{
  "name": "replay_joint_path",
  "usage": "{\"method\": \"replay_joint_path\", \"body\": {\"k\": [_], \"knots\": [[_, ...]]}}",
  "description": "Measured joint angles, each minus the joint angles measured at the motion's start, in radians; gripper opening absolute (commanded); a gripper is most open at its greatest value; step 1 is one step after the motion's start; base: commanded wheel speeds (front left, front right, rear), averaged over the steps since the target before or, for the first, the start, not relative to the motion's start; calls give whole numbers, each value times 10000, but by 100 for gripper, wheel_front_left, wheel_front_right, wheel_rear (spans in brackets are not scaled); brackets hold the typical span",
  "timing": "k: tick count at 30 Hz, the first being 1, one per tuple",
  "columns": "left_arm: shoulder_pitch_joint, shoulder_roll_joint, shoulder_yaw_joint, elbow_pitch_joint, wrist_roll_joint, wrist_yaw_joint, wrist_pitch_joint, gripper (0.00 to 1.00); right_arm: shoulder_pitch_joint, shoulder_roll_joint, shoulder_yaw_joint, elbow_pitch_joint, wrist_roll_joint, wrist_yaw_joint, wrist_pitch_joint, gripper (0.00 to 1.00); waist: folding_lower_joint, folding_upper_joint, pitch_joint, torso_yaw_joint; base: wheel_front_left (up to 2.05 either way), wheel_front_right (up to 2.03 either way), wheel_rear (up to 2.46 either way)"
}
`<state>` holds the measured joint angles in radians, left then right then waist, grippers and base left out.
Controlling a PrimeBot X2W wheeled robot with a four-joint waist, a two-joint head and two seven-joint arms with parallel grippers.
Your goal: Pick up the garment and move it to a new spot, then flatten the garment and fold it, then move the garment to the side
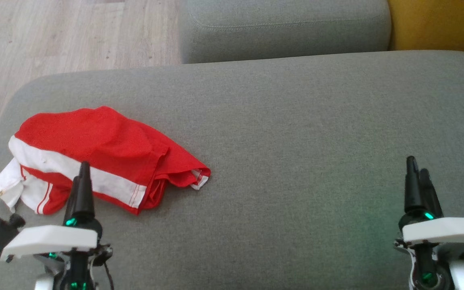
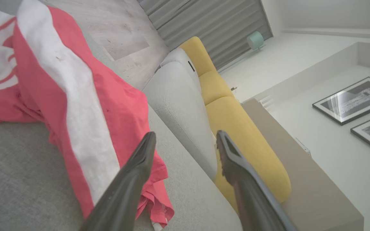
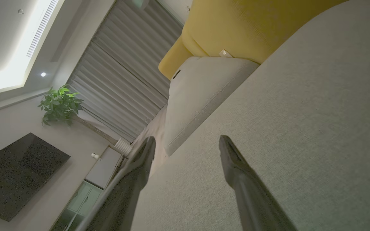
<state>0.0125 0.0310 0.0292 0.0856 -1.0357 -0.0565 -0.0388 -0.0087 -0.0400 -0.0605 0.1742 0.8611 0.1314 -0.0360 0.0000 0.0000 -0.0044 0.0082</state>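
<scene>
The left gripper (image 1: pixel 79 177), open and empty at the lower left, should probably pinch a thick fold of the crumpled red garment (image 1: pixel 95 149), while the right gripper (image 1: pixel 417 165) waits open.

Left pincer (image 1: pixel 81 172) and right pincer (image 1: pixel 417 165): dark tapered fingers (image 1: pixel 83 197), white plates (image 1: pixel 50 237), green lights (image 1: pixel 70 222).
</scene>
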Motion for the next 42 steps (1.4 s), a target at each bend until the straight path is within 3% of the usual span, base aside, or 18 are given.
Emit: {"method": "replay_joint_path", "body": {"k": [12,24,42], "knots": [[38,13,-838,-272,2318,324,-318,100,1,0,303,-136,-1689,0,-320,100,0,0,-36,21,0,0,0],[46,399,-1701,-477,4054,1030,-654,100,1,-2,558,-249,-3444,0,-646,100,0,0,-70,59,0,0,0],[42,1331,-3521,-527,6320,2577,-1166,100,8,-4,863,-470,-5898,0,-1151,100,0,0,-102,27,0,0,0]]}}
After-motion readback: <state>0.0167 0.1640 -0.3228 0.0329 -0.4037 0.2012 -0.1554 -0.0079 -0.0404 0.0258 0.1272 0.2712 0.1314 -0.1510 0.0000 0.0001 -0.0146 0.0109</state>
